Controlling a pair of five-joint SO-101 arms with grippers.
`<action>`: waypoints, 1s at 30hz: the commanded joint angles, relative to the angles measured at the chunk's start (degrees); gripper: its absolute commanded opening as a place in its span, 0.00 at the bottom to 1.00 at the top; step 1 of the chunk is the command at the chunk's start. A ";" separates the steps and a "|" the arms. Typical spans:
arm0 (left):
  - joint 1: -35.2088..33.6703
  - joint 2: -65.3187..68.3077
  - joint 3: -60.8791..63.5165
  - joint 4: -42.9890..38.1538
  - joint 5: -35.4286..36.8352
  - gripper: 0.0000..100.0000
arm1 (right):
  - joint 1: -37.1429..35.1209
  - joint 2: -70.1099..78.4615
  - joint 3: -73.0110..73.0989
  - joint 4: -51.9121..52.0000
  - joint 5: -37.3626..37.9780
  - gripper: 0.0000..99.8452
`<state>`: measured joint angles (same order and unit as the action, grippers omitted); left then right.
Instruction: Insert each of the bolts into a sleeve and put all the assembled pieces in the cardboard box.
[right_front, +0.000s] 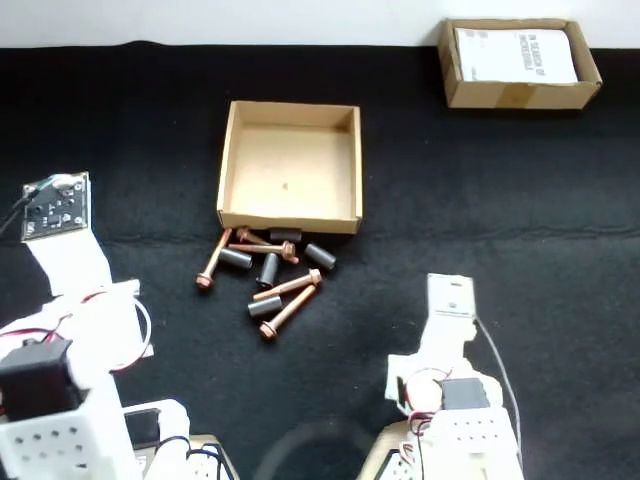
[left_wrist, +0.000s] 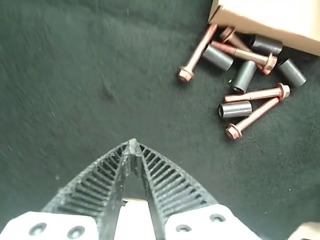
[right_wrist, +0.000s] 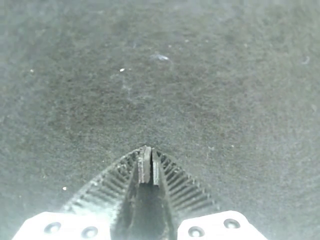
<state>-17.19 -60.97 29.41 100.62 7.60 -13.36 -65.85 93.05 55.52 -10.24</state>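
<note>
Copper-coloured flanged bolts (right_front: 290, 308) and dark grey cylindrical sleeves (right_front: 236, 259) lie loose in one heap on the black felt table cover (right_front: 500, 200). The heap sits just in front of the near wall of the open shallow cardboard box (right_front: 290, 215), and the farthest pieces touch or nearly touch that wall. Bolts and sleeves lie separate, some crossing one another, and all are outside the box.

Left gripper (left_wrist: 132, 146): black ribbed fingers pressed together at the tips, nothing between them, low over bare felt. The heap lies ahead of it and off to one side, towards the box corner, well apart from the tips. In the high view the left arm (right_front: 70, 260) stands left of the heap.

Right gripper (right_wrist: 148, 150): fingers likewise closed tip to tip, holding nothing, over bare felt. The right arm (right_front: 450, 320) stands right of the heap and nearer the table's front edge, well apart from it.

A second cardboard box holding a white printed sheet (right_front: 520, 95) sits at the far right.
</note>
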 joint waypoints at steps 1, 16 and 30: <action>-0.31 0.48 0.92 0.26 2.64 0.07 | -6.81 -0.22 1.10 -0.22 -0.26 0.01; -0.31 0.40 0.92 0.26 9.32 0.34 | -9.54 -0.22 -24.92 13.49 0.00 0.01; 2.51 3.65 4.53 0.00 10.64 0.34 | -9.45 11.30 -57.27 29.58 21.45 0.07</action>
<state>-16.92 -59.82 32.84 100.62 17.27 -24.70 -61.45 40.04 84.53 11.03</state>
